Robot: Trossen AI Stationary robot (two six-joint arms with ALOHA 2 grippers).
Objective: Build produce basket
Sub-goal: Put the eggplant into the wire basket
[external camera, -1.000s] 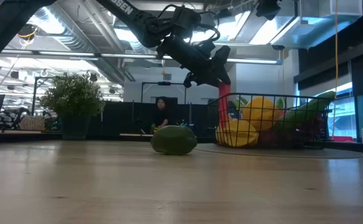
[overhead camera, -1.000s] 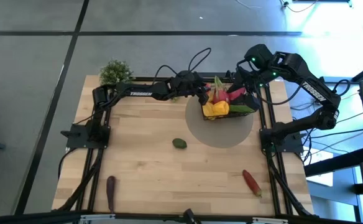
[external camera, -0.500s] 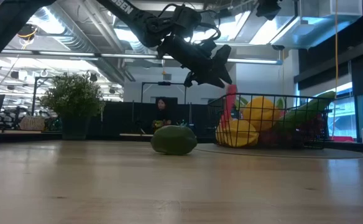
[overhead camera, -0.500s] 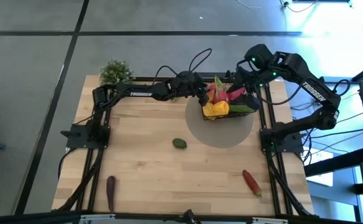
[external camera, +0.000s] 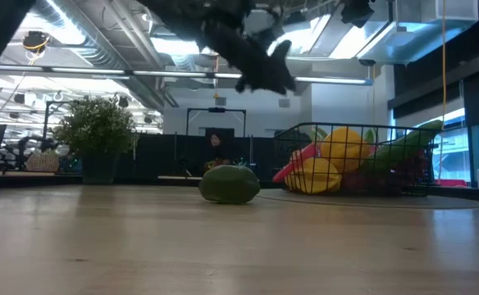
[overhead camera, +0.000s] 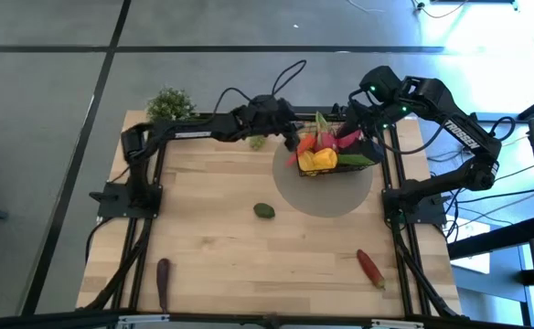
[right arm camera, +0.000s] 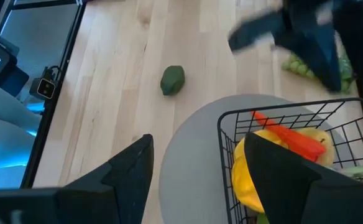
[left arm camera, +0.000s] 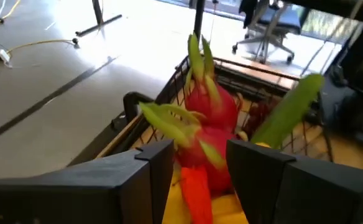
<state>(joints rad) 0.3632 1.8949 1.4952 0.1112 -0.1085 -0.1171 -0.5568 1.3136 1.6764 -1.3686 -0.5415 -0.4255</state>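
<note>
- The basket [overhead camera: 333, 153] sits on a grey round mat [overhead camera: 326, 196] at the far right of the desk [overhead camera: 221, 247], close to the far edge and hemmed in by both arms.
- The near half of the desk is mostly open: only an avocado [overhead camera: 264, 211] in the middle, a red chili [overhead camera: 370, 267] near the right front and a purple eggplant [overhead camera: 163, 273] at the left front, all well apart.
- The left end effector [overhead camera: 292, 143] hangs just beside the basket's left rim, above it, fingers apart and holding nothing.
- The right end effector [right arm camera: 197, 171] hovers at the basket's far right side, fingers spread, empty.
- The low view shows the carrot [external camera: 294, 163] leaning over the basket's left wall, which the high view barely resolves.
- The right wrist view shows the green grapes [right arm camera: 306, 65] on the desk behind the left arm.
- The left wrist view shows a pink dragon fruit [left arm camera: 209, 127] with green tips piled high, and a cucumber [left arm camera: 287, 112] beside it.
- A yellow pepper [overhead camera: 318, 159] fills the basket's front.
- A potted plant [overhead camera: 169, 105] stands at the far left corner.
</note>
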